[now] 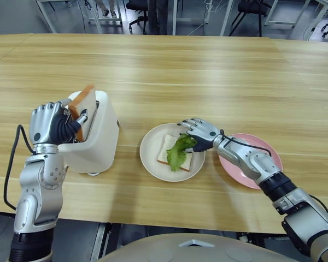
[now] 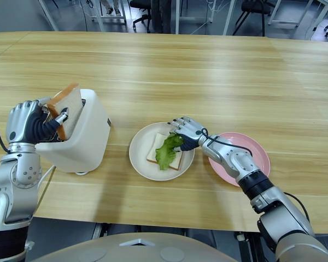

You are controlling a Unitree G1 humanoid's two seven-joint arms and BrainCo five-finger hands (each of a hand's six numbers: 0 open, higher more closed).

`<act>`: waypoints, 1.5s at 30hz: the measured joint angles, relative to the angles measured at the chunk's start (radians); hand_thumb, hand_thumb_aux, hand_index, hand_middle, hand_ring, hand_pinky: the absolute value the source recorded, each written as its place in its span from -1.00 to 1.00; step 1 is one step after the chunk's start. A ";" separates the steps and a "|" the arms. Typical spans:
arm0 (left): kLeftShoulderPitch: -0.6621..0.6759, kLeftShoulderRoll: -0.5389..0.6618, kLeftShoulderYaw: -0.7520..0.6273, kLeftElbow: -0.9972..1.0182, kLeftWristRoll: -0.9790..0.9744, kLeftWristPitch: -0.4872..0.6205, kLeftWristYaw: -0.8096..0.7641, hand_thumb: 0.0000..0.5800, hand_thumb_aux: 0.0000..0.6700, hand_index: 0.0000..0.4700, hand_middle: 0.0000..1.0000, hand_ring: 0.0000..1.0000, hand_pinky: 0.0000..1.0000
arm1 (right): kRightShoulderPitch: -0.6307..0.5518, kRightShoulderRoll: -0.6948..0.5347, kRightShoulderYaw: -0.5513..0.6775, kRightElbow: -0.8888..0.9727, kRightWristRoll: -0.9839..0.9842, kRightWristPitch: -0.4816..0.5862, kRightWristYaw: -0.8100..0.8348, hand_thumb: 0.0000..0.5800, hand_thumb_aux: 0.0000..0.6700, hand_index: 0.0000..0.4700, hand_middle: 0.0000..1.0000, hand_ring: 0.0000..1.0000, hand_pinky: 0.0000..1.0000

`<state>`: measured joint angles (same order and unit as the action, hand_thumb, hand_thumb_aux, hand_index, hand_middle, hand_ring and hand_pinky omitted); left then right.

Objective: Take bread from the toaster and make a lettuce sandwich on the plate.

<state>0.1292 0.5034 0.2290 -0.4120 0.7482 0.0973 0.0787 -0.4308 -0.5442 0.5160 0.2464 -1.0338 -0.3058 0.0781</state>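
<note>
A white toaster [image 1: 98,136] stands on the table at the left. My left hand [image 1: 54,123] is shut on a slice of bread [image 1: 83,103] that sticks up, tilted, out of the toaster's top. A cream plate [image 1: 152,158] in the middle holds another bread slice [image 1: 165,152] with a green lettuce leaf [image 1: 178,153] lying on it. My right hand [image 1: 199,134] rests at the plate's right rim, its fingers open over the upper end of the lettuce leaf.
A pink plate [image 1: 241,173] lies to the right of the cream plate, partly under my right forearm. The wooden table [image 1: 208,76] stretches far back. Chairs and table legs stand behind it.
</note>
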 measured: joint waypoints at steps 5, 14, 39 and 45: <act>-0.004 0.000 0.036 -0.032 0.000 -0.014 0.015 1.00 1.00 0.96 1.00 1.00 1.00 | -0.009 0.018 0.000 0.001 -0.010 0.018 -0.035 -1.00 -1.00 -1.00 -1.00 -1.00 -1.00; -0.056 0.000 0.106 -0.180 -0.001 -0.056 0.038 1.00 1.00 0.96 1.00 1.00 1.00 | -0.014 0.007 -0.099 -0.050 0.029 0.023 -0.207 -1.00 -1.00 -1.00 -1.00 -1.00 -1.00; -0.266 -0.300 -0.417 0.133 -0.450 -0.073 -0.330 1.00 1.00 0.96 1.00 1.00 1.00 | 0.420 -0.146 -0.319 -0.285 -0.078 -0.303 -0.815 -1.00 -1.00 -1.00 -1.00 -1.00 -1.00; -0.273 -0.335 -0.430 0.378 -0.561 -0.070 -0.409 1.00 1.00 0.96 1.00 1.00 1.00 | 0.429 -0.154 -0.220 -0.284 -0.171 -0.316 -0.828 -1.00 -1.00 -1.00 -1.00 -1.00 -1.00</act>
<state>-0.1442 0.1682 -0.2010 -0.0341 0.1871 0.0270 -0.3302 -0.0020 -0.6982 0.2963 -0.0374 -1.2046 -0.6219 -0.7502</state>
